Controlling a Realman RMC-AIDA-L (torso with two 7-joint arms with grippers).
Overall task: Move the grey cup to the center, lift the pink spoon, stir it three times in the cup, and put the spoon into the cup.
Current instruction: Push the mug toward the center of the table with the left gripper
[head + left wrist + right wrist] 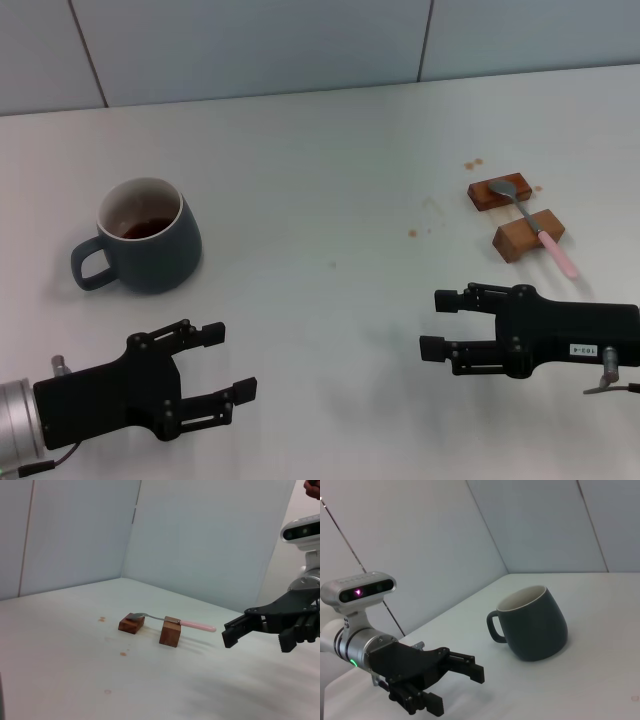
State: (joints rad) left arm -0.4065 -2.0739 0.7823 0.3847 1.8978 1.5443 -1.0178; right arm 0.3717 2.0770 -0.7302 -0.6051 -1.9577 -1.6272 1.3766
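The grey cup (145,240) stands at the left of the white table, handle to the left, with brown liquid inside; it also shows in the right wrist view (535,625). The pink spoon (556,253) lies across two wooden blocks at the right, silver bowl on the far block, pink handle jutting towards me; it also shows in the left wrist view (196,625). My left gripper (230,362) is open and empty, in front of the cup and apart from it. My right gripper (437,323) is open and empty, in front of the spoon and to its left.
The two brown wooden blocks (497,193) (527,235) bear the spoon. Small brown stains (474,163) mark the table near them. A grey panelled wall (300,40) runs along the table's far edge.
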